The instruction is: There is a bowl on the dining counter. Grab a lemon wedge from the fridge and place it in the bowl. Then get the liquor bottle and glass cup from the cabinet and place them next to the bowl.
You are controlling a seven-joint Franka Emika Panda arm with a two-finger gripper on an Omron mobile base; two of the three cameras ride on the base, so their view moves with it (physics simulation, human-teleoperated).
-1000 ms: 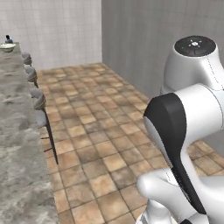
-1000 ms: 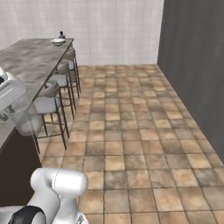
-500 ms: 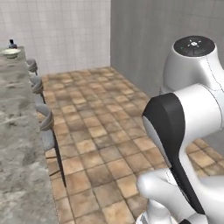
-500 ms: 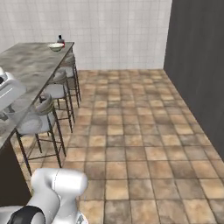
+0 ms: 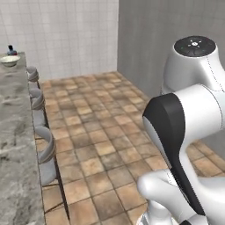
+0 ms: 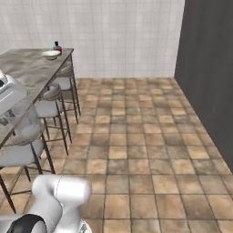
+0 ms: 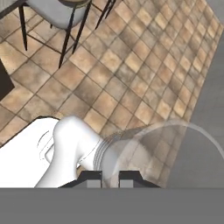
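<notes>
The dining counter point(image 5: 13, 132) point(image 6: 27, 68) runs along the left. At its far end sits the pale bowl point(image 5: 9, 60) point(image 6: 51, 55), and the liquor bottle point(image 5: 12, 49) point(image 6: 57, 46) stands just behind it. My gripper point(image 7: 110, 178) is shut on the wall of the glass cup point(image 7: 162, 148), a translucent tumbler that lies tilted across the hand view over the tiled floor. In the right base view the white hand point(image 6: 10, 93) shows at the left edge above the counter's near part, with the cup point(image 6: 22, 122) hanging below it.
Several grey stools point(image 6: 50, 107) point(image 5: 41, 145) stand tucked along the counter's side. Brown floor tiles point(image 6: 136, 136) spread out to the right. A tall dark grey panel point(image 6: 209, 68) closes the right side, and a white tiled wall point(image 6: 113, 36) the back.
The whole picture has shifted in both base views: the camera has moved, and the bowl end of the counter now sits lower and larger. The gripper stays shut on the cup.
</notes>
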